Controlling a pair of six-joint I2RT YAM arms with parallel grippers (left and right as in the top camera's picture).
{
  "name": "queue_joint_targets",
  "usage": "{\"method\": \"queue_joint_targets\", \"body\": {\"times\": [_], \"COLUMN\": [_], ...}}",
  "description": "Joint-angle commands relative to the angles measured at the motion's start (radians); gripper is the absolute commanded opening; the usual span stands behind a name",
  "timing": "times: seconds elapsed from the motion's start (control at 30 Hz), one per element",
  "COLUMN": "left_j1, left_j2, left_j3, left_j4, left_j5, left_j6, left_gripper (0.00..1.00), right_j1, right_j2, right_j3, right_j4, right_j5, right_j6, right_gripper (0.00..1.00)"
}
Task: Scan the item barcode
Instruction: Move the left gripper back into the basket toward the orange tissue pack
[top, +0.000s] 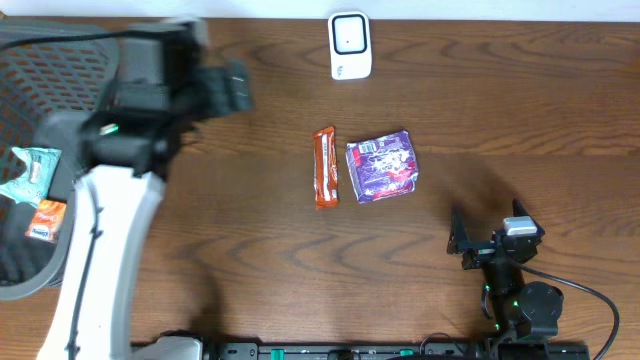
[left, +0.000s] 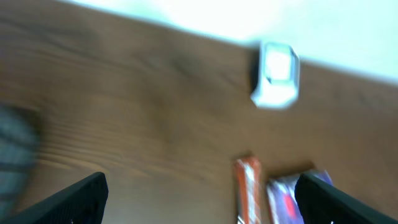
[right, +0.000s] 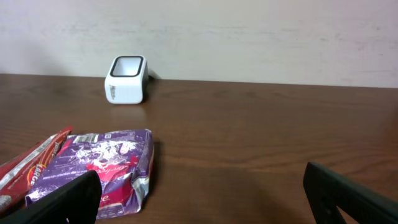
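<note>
table (top: 300, 290): brown wood, carries everything.
basket (top: 30, 70): dark mesh, over the left edge; I read it as the drop-off for scanned stuff.
left arm (top: 100, 250): white, stretched along the left side toward the back-left corner, right by the basket.
left claw (left: 200, 186): my fingers spread wide with nothing between them. Wrist view is smeared, but it faces the middle items.
right claw (right: 202, 193): near the front-right corner, fully spread, empty, parked clear of the work.
purple packet (top: 381, 168): flat at table centre, not yet scanned, I judge.
scanner (top: 350, 45): white, mid back edge, window tilted up so a barcode can pass over it.
orange bar (top: 326, 167): just left of the purple packet, running front-to-back.
basket contents: teal packet (top: 30, 170), orange packet (top: 45, 220).
</note>
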Motion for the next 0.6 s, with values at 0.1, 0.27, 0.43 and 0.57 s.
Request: {"method": "queue_joint_targets", "body": {"times": [0.1, 0.27, 0.43, 0.57], "left_j1": [0.232, 0.404, 0.547, 0.608], "left_j2": [-0.071, -0.047, -0.006, 0.038], "left_j3": [0.019, 0.019, 0.019, 0.012], "left_j4": [0.084, 0.093, 0.072, -0.014], "left_j5": [-0.082, -0.082, -0.182, -0.291], "left_j6": [0.029, 0.029, 0.118, 0.28], "left_gripper": [0.96, 0.96, 0.96, 0.96], "right_j1": [-0.012, -0.012, -0.012, -0.012], "right_j2": [-0.001, -0.001, -0.001, -0.001], "right_j3": [-0.002, -0.002, -0.002, -0.002], "right_j4": [-0.003, -0.003, -0.003, -0.003], "right_j5": [0.005, 0.005, 0.005, 0.005], "right_j6": [-0.011, -0.011, -0.011, -0.011], "right_gripper": [0.99, 0.99, 0.99, 0.99]}}
